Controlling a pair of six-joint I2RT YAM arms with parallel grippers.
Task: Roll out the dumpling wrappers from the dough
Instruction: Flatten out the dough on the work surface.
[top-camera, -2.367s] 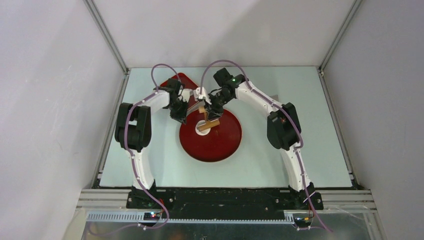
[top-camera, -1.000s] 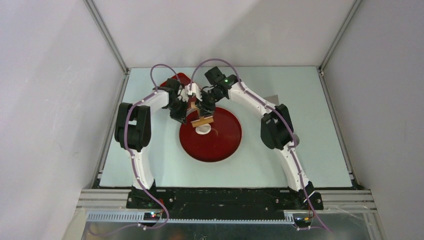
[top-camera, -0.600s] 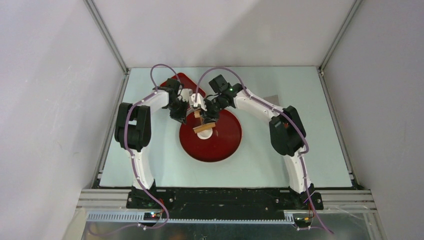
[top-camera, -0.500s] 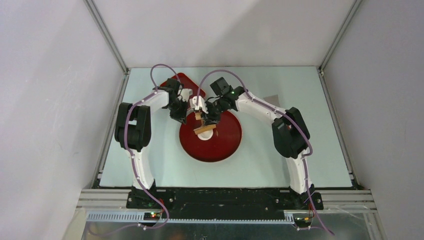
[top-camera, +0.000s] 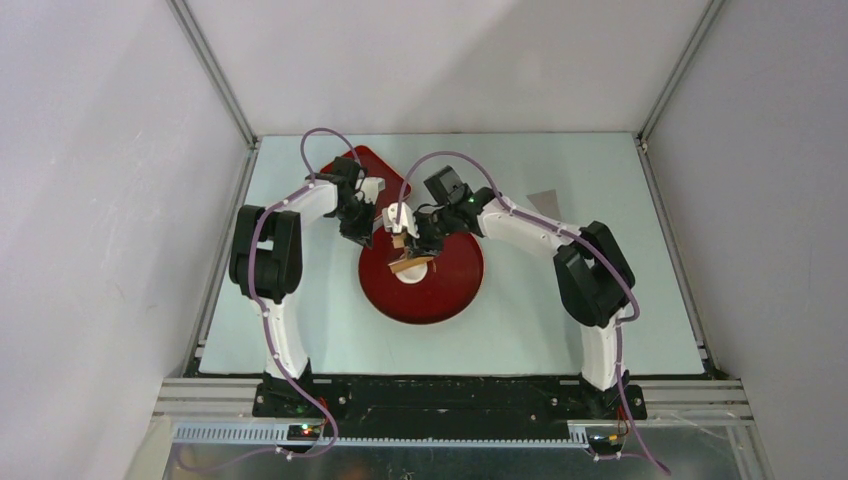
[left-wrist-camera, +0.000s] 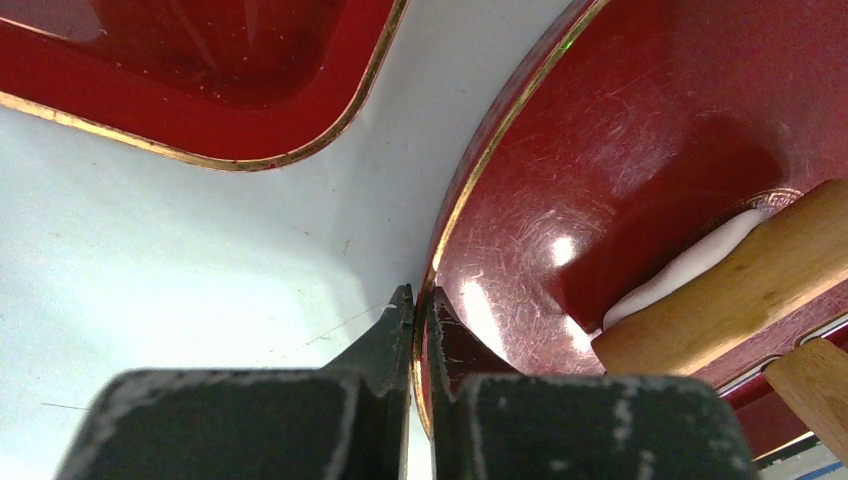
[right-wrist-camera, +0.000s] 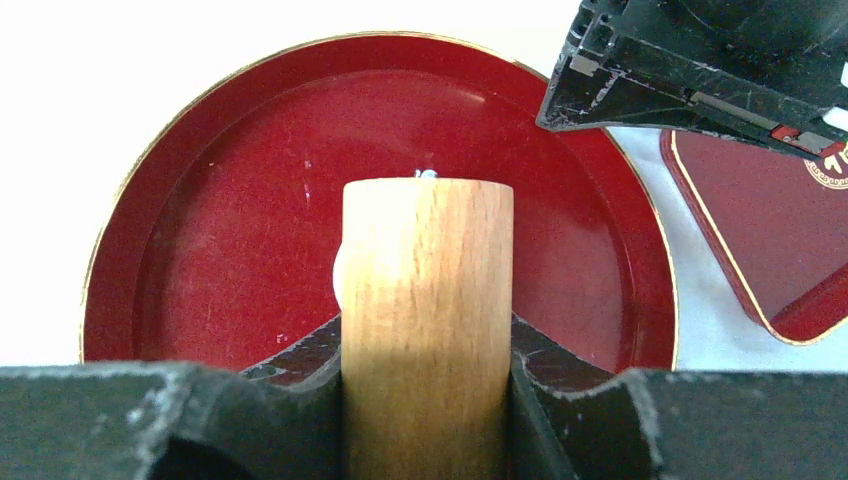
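A round red plate (top-camera: 450, 285) lies mid-table. A small white dough piece (top-camera: 409, 275) rests near its middle, mostly hidden under a wooden rolling pin (top-camera: 407, 263). My right gripper (top-camera: 414, 243) is shut on the pin, which lies across the dough. In the right wrist view the pin (right-wrist-camera: 428, 280) stands between my fingers and the dough (right-wrist-camera: 338, 272) peeks out at its left. My left gripper (top-camera: 362, 233) is shut on the plate's far-left rim (left-wrist-camera: 470, 210). The left wrist view also shows the pin (left-wrist-camera: 735, 290) over the dough (left-wrist-camera: 690, 268).
A red rounded-square tray (top-camera: 372, 165) lies at the back, just behind the left gripper, and also shows in the left wrist view (left-wrist-camera: 200, 90) and the right wrist view (right-wrist-camera: 780, 240). A small grey patch (top-camera: 545, 201) lies on the table at right. Walls enclose the table.
The pin has moved back and forth over the dough and now sits slightly nearer. The right arm's elbow has swung right. The left gripper has stayed on the plate's rim.
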